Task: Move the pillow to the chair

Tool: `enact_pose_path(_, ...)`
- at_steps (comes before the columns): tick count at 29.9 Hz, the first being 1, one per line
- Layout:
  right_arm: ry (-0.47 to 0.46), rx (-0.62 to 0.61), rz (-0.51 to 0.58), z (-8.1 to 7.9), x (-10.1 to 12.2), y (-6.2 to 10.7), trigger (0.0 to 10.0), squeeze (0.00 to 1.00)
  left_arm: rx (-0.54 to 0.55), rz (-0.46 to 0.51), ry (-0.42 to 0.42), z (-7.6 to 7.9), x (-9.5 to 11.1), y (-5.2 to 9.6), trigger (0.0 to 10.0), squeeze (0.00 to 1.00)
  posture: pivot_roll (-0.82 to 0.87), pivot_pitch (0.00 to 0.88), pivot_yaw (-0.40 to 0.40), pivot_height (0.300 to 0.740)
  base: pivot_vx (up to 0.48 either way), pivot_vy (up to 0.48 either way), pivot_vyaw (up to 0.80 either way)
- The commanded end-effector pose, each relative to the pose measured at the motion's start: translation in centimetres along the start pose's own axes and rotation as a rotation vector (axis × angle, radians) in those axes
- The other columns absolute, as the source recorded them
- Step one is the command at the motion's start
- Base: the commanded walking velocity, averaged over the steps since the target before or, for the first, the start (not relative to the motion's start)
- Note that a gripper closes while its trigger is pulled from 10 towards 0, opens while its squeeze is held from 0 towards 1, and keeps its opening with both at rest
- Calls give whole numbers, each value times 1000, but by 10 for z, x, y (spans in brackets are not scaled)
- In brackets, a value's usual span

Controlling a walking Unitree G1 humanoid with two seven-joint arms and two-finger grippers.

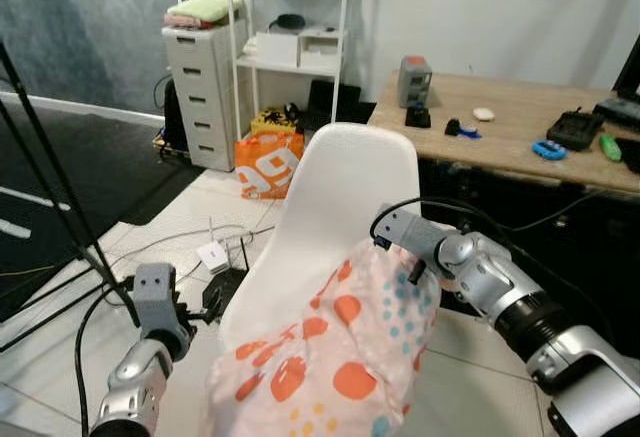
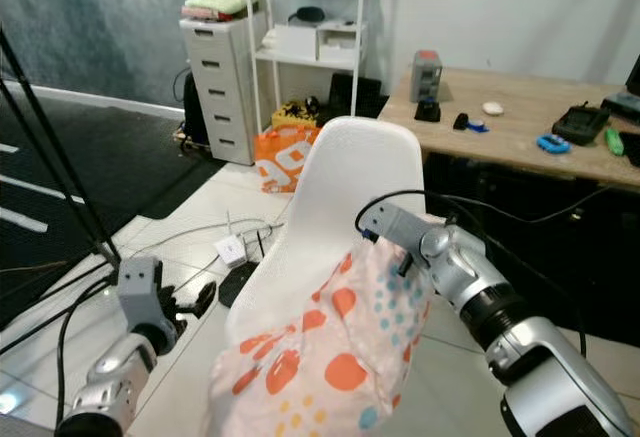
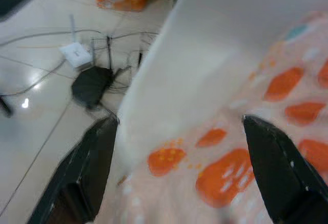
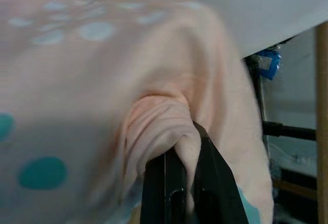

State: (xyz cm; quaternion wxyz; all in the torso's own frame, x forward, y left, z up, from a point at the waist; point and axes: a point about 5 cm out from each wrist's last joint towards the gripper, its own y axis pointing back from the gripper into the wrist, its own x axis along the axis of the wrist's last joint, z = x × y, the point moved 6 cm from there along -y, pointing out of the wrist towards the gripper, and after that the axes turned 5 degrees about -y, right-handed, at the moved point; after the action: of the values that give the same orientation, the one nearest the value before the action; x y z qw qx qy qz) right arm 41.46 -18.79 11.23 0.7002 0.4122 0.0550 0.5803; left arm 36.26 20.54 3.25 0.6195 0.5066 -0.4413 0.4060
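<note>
While pinching pillow (image 1: 330, 357), right hand (image 4: 180, 180) outstretched

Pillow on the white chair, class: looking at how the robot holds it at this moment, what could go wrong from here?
1. The right gripper pinches only a small fold of the pillow; the fabric might slip free.
2. The pillow leans against the chair rather than lying flat, so it could slide off once released.
3. The left gripper is open, held clear to the left of the chair and pillow, and gives little support.
</note>
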Motion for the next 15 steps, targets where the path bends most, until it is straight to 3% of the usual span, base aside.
enact_pose_path(1,30,55,-13,-15,-5,-3,10000,0,-37,-99,-48,-1,-1,1,10000,0,-176,12,-36,600,0,0,0)
enact_pose_path(2,38,68,-14,-18,-5,-3,10000,0,-62,-153,-71,-2,0,2,10000,0,-177,14,-35,595,0,0,0)
enact_pose_path(8,42,75,-14,-19,-5,-3,10000,0,-77,-187,-83,-2,1,4,10000,0,-177,15,-34,590,0,0,0)
enact_pose_path(9,49,87,-10,-23,-4,-4,10000,0,-76,-262,-120,-10,4,9,10000,0,-175,19,-27,585,0,0,0)
enact_pose_path(13,54,100,-5,-28,-3,-4,10000,0,-51,-364,-167,-21,7,20,10000,0,-174,24,-20,575,0,0,0)
enact_pose_path(15,54,102,-4,-29,-4,-4,10000,0,-57,-409,-138,-22,5,26,10000,0,-173,24,-17,570,0,0,0)
